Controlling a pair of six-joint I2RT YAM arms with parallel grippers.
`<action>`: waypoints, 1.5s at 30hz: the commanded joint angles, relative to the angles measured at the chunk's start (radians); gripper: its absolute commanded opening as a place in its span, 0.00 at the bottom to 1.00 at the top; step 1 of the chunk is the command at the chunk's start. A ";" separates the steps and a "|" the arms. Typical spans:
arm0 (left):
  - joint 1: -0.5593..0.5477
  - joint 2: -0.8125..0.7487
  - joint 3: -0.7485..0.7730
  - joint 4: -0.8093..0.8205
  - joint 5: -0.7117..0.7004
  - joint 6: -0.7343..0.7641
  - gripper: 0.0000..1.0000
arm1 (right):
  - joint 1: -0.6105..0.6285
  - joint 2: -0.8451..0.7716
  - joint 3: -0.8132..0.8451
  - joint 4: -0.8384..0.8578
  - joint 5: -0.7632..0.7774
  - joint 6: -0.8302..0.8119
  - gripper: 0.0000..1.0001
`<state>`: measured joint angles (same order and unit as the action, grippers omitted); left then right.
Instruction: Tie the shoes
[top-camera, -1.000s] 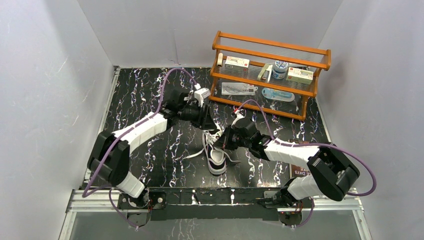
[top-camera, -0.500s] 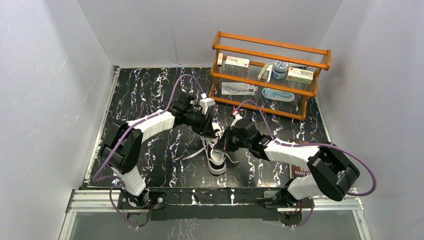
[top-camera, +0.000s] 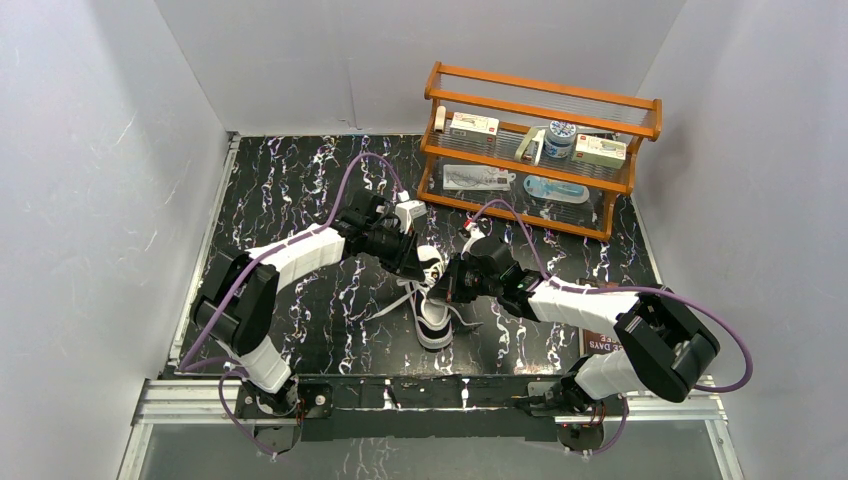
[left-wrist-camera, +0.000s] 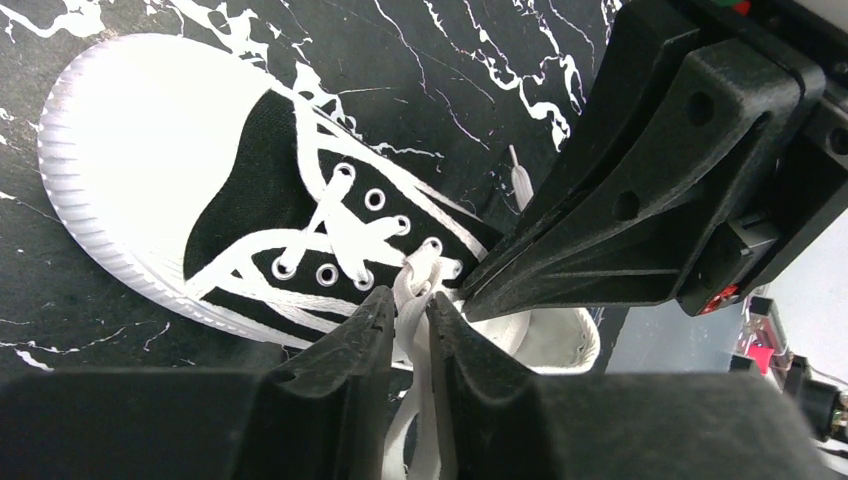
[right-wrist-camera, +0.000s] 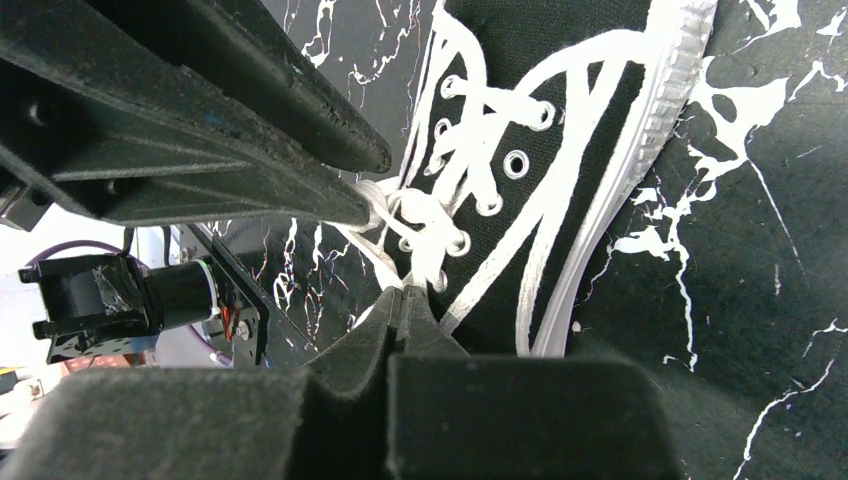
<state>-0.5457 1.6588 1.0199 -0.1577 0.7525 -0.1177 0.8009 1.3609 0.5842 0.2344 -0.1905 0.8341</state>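
Tabletop: black marble-patterned table (top-camera: 280, 190) boxed in by plain white walls, with a wooden rack (top-camera: 540, 100) of small packets at the far right.
Sneaker: 1 small black canvas sneaker (top-camera: 433, 322) with a white toe cap, lying near the middle of the table between the 2 arms, toe towards the far edge.
Laces: white laces (left-wrist-camera: 330, 230) threaded and crossed through the eyelets; in the top view loose lengths trail onto the table to the left of the sneaker.
Left gripper: left gripper (left-wrist-camera: 410, 310) sits at the top eyelets, its jaws nearly together with a lace strand running between them. By its wrist view it is pinching that strand.
Right gripper: right gripper (right-wrist-camera: 405, 300) has its jaws pressed fully together, tip right at the laces by the top eyelets. Whether a strand is caught in the tip I cannot tell.
Meeting point: both tools come in from opposite sides and almost touch over the sneaker's throat, where the strands bunch.
Done: lacing looks complete, and both tools are on the free strands.
Unclear: whether the bunch at the top eyelets is a first knot.
Left: no bow or loops show, so in my judgement the tying itself is mostly ahead: cross, pull snug, form loops, cinch.
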 joint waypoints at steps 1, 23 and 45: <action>-0.003 -0.042 0.012 -0.020 0.013 0.022 0.12 | 0.004 -0.006 0.025 0.031 -0.002 -0.006 0.00; -0.003 -0.149 -0.101 0.116 0.051 -0.130 0.00 | 0.011 0.009 0.025 0.106 0.150 0.215 0.00; -0.009 -0.146 -0.175 0.152 0.066 -0.197 0.00 | 0.041 0.022 0.004 0.143 0.344 0.390 0.00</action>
<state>-0.5457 1.5528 0.8669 -0.0002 0.7712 -0.2966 0.8455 1.3941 0.5865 0.3069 0.0685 1.1786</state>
